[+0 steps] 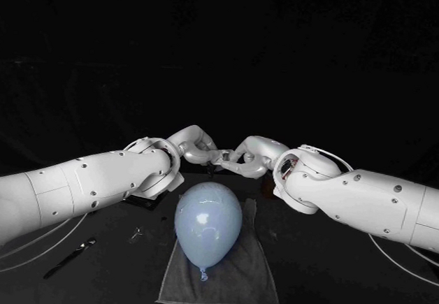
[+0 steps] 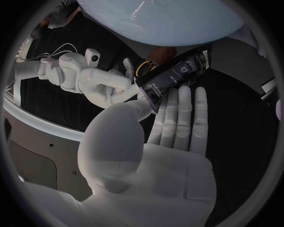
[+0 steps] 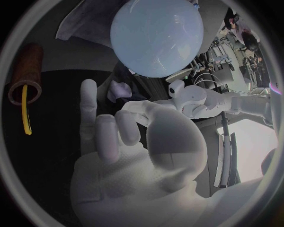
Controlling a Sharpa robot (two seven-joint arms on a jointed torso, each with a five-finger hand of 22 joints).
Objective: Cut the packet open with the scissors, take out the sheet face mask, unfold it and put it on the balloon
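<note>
Nearest lies the front edge of a grey towel (image 1: 232, 284), spread on the black bench (image 1: 356, 291). On the towel rests the pale blue balloon (image 1: 208, 218), inflated, its knot pointing toward the robot and its skin bare: no mask is on it.

Beyond the balloon's far end the two hands meet well above the bench. The right hand (image 2: 97, 85), not yet closed, is at one end of the dark face-mask packet (image 2: 177, 75), which juts out toward the balloon. The left hand (image 2: 172, 156) is right at the packet too, fingers (image 2: 180, 111) straight and side by side, thumb reaching up toward the end by the right hand. Whether that thumb actually presses the packet or only stands next to it, I cannot tell.

Out on the bench by the left arm, well apart from both hands, lies a slim dark tool (image 1: 70, 257), which may be the scissors, with a small silvery item (image 1: 133, 234) between it and the towel. Neither hand touches either one.

By my reading the task is early. The packet looks whole along the length that shows, though its crinkled far end is too unclear to say whether it has been cut. No white sheet shows anywhere, so the mask is probably still inside. Left to do, then: open the packet if uncut, draw out the mask, unfold it and lay it over the balloon.
</note>
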